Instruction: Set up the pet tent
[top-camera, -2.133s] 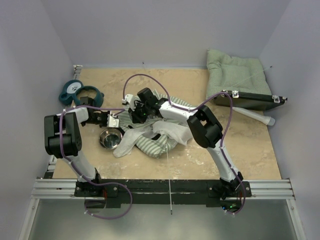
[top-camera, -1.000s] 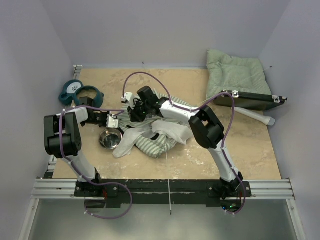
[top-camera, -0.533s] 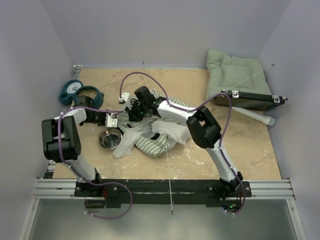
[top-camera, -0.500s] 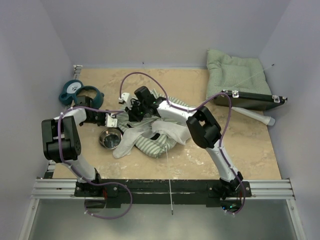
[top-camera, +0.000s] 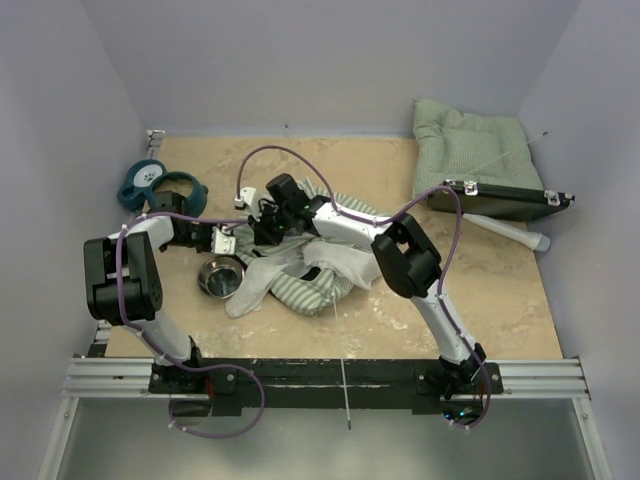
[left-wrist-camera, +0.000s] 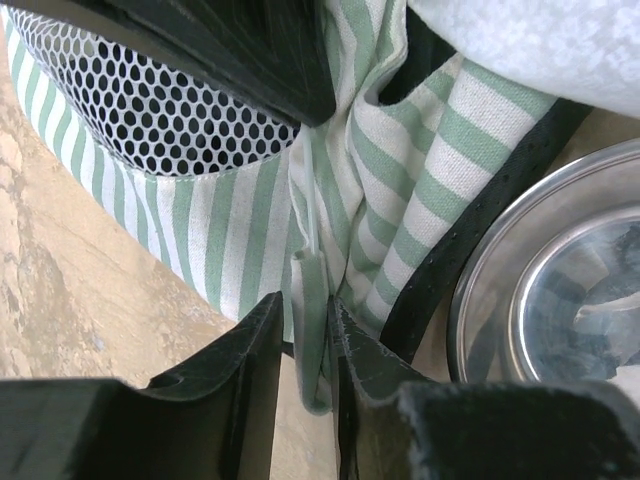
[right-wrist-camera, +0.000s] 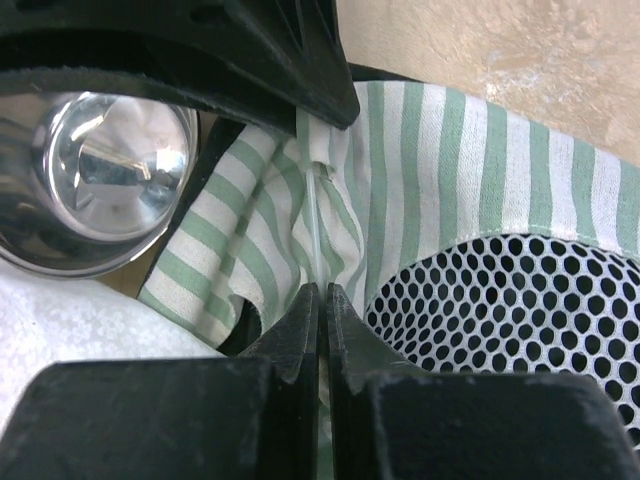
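Observation:
The pet tent (top-camera: 310, 268) lies crumpled mid-table, green-and-white striped with white cloth flaps. My left gripper (top-camera: 226, 243) is at its left edge. In the left wrist view the gripper (left-wrist-camera: 305, 322) stands open, a folded striped sleeve (left-wrist-camera: 312, 285) hanging loosely between the fingers, a thin clear pole (left-wrist-camera: 311, 200) entering it. My right gripper (top-camera: 262, 222) faces it from the right. In the right wrist view that gripper (right-wrist-camera: 322, 292) is shut on the thin clear pole (right-wrist-camera: 314, 215), beside a mesh window (right-wrist-camera: 520, 300).
A steel bowl (top-camera: 221, 277) sits just in front of the left gripper, touching the tent's edge. A teal pet bowl holder lies at far left. A green quilted cushion (top-camera: 470, 150), a black case (top-camera: 500, 202) and a white tube (top-camera: 512, 233) are at back right.
My left gripper's jaws have parted slightly around the striped sleeve. My right gripper, still pinching the pole, has shifted a little to the left, and the left elbow has moved very slightly outward.

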